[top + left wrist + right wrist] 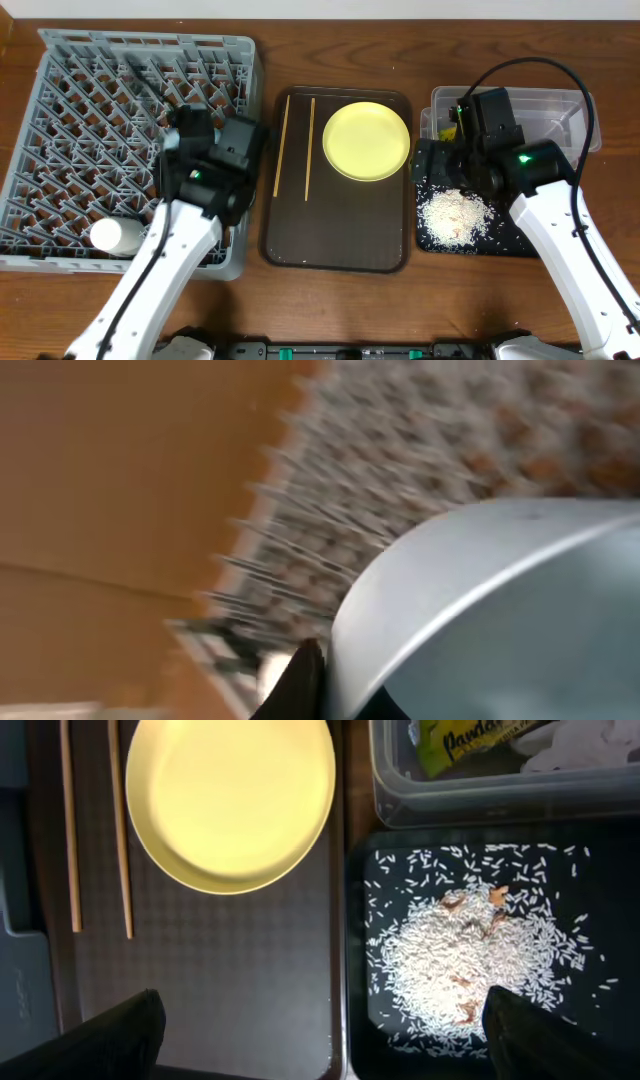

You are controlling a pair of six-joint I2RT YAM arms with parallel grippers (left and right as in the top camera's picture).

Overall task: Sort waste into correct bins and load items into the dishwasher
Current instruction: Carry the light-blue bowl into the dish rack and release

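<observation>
Presently the yellow plate (366,141) lies on the brown tray (335,245) at mid-bench, just toward the left edge from the right pincer (335,1025), which hangs spread apart and nearer than the left arm (170,260).

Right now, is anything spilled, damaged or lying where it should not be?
Nothing stands out. The rice is a loose heap with stray grains around it, but every grain I can see lies inside the black tray. The chopsticks and the yellow plate lie flat on the brown tray.
</observation>
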